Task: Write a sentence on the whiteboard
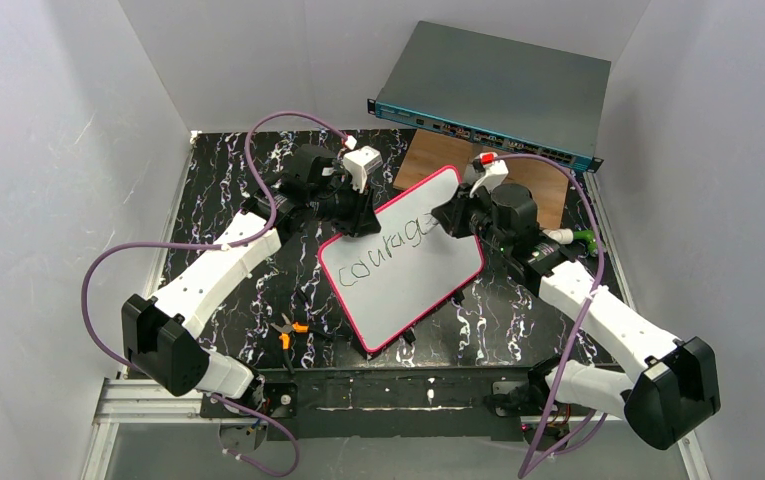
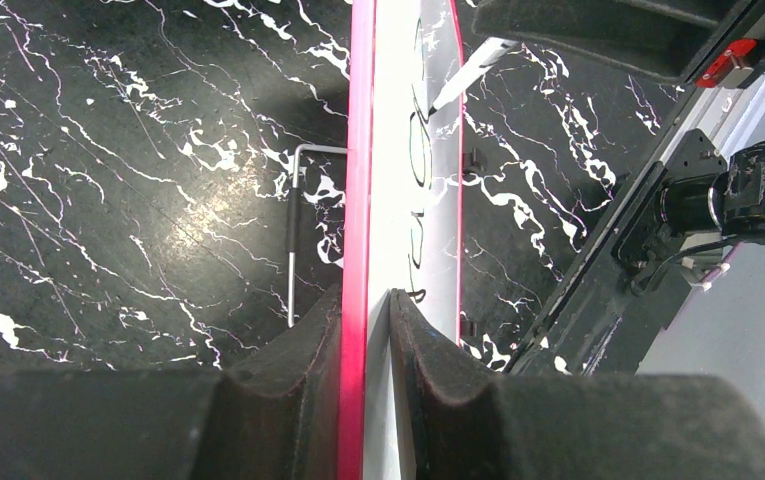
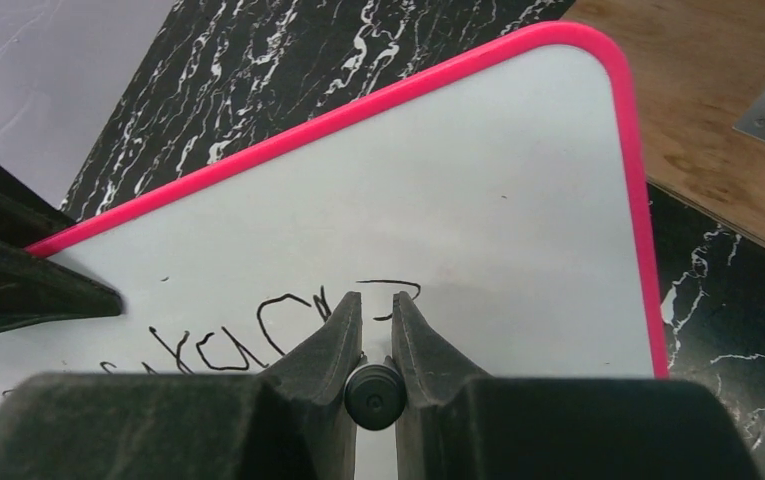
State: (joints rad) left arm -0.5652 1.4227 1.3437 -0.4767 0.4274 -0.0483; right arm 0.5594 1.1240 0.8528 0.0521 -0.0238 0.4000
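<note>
Whiteboard (image 1: 408, 290) | writing (image 1: 383, 252) "courage", tail hidden | L jaws clamp its edge | R jaws clamp marker (image 3: 375, 395)

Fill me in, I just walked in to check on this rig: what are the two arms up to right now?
The left claw is clamped on the pink edge of the whiteboard, bracing it. The right claw grips a black marker with its tip at the board. The writing reads "courage"; the rest of the sentence is not yet there.
</note>
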